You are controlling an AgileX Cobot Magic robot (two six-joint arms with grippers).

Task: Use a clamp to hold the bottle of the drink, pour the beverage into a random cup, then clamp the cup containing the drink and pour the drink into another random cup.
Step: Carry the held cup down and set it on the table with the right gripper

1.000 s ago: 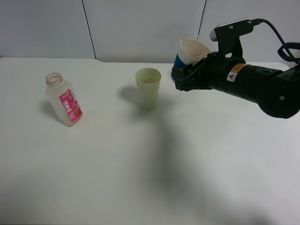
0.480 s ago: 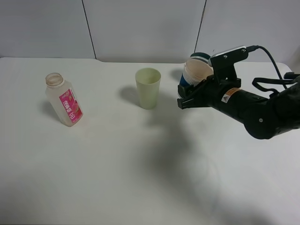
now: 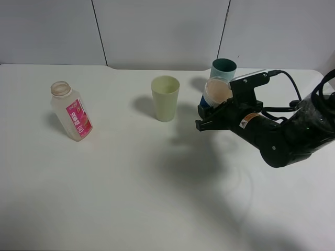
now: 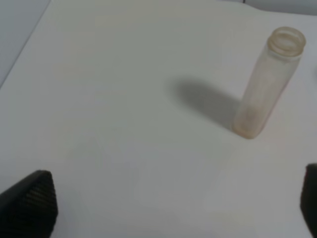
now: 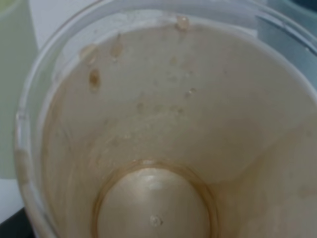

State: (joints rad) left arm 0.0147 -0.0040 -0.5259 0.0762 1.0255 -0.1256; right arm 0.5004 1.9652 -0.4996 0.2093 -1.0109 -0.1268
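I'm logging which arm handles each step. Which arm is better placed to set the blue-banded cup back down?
The right. Its gripper is shut on the blue-banded cup, beside the teal cup. The left gripper is open, over by the bottle.

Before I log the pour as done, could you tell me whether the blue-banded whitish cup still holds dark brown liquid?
No, the blue-banded whitish cup shows only brownish residue inside.

A thick black right arm (image 3: 285, 137) wrapped in glossy clear film is seen in the high view, ending in a black right gripper (image 3: 209, 117). A small white and orange warning label is stuck on its upper side, and a grey-white plate sits on a black bracket at about 12 o'clock from it. Black cables loop off toward 3 o'clock. Two black ribbed finger pads (image 4: 27, 203) of the left gripper (image 4: 168, 208) are shown in the left wrist view
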